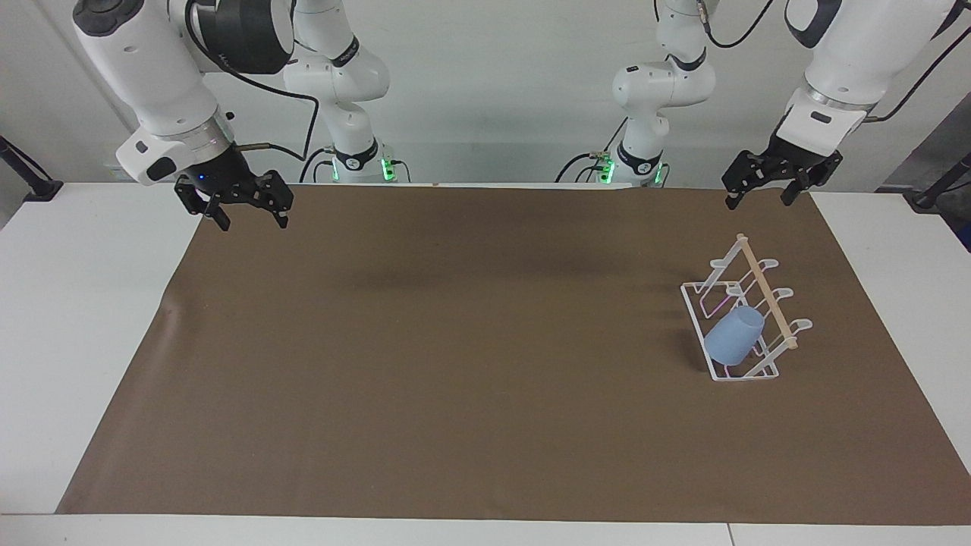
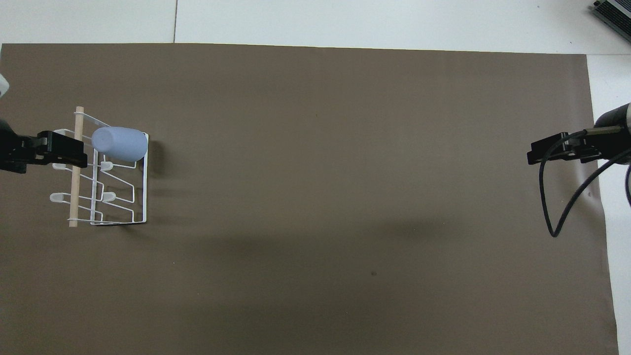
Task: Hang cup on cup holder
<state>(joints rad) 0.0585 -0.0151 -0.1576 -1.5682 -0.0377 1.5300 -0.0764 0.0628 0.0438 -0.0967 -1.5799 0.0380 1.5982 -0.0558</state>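
The light-blue cup [image 1: 734, 334] sits tilted over a prong of the white wire cup holder [image 1: 758, 373], at the holder's end farther from the robots. It also shows in the overhead view [image 2: 120, 144] on the holder [image 2: 145, 187]. My left gripper [image 1: 759, 200] is open and empty, raised over the mat's edge by the left arm's base, and apart from the holder. In the overhead view the left gripper [image 2: 66, 150] overlaps the wooden dowel [image 2: 74, 197]. My right gripper [image 1: 253, 223] is open and empty and waits over the mat's corner at the right arm's end; it also shows in the overhead view [image 2: 542, 153].
A brown mat [image 1: 455, 364] covers most of the white table [image 1: 83, 318]. A black cable [image 2: 557, 207] hangs in a loop from the right arm. A grey device's corner [image 2: 613, 12] shows at the table's corner farthest from the robots.
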